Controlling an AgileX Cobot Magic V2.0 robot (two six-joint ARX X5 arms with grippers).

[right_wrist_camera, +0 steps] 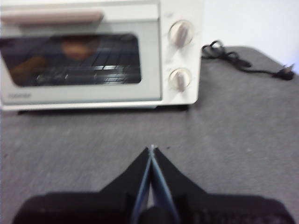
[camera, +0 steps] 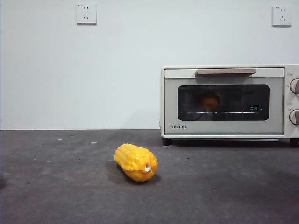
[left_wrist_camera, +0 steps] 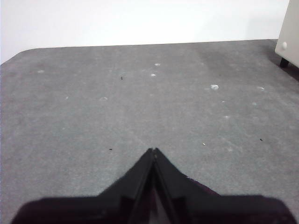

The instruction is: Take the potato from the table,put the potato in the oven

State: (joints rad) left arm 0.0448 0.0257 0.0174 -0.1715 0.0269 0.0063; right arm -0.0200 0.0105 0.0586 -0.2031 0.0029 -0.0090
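The cream-white Toshiba oven (camera: pixel 224 102) stands at the back right of the table (camera: pixel 56 186) with its door closed. Through the dark glass the orange-brown potato (camera: pixel 209 101) shows dimly, resting on the wire rack; in the right wrist view the potato (right_wrist_camera: pixel 77 46) appears behind the glass of the oven (right_wrist_camera: pixel 100 56). My right gripper (right_wrist_camera: pixel 152 149) is shut and empty, a short way in front of the oven. My left gripper (left_wrist_camera: pixel 153 151) is shut and empty over bare table (left_wrist_camera: pixel 117 107). Neither gripper shows in the front view.
A yellow ribbed corn cob (camera: pixel 136 162) lies on the table's middle. The oven's black power cord (right_wrist_camera: pixel 243 63) trails on the table beside its knob side. An oven corner (left_wrist_camera: pixel 289 37) edges into the left wrist view. Two wall sockets (camera: pixel 86 14) sit high behind.
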